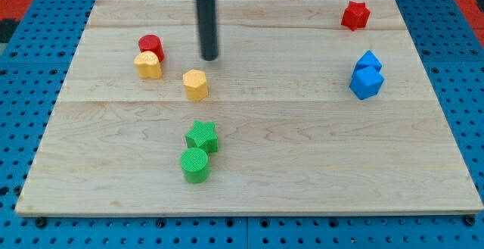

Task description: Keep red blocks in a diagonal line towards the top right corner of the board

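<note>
A red cylinder (151,46) sits at the board's upper left, touching a yellow block (148,65) just below it. A red star-shaped block (355,15) sits near the top right corner. My tip (209,57) rests on the board to the right of the red cylinder, about a block's width and more away, and just above a yellow hexagonal block (195,85). It touches no block.
A green star block (202,136) and a green cylinder (195,165) sit together at the lower middle. Two blue blocks (367,76) sit touching at the right. The wooden board (302,173) lies on a blue pegboard.
</note>
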`<control>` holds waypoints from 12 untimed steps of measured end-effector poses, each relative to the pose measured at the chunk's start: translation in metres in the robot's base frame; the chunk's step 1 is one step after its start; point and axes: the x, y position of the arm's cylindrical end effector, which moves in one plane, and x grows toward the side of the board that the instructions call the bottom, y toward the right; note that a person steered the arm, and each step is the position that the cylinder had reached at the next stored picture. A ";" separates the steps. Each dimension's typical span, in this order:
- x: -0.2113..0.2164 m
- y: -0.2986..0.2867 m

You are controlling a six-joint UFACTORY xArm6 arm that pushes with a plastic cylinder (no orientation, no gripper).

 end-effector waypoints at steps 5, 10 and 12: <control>0.010 0.038; 0.006 -0.148; -0.038 -0.002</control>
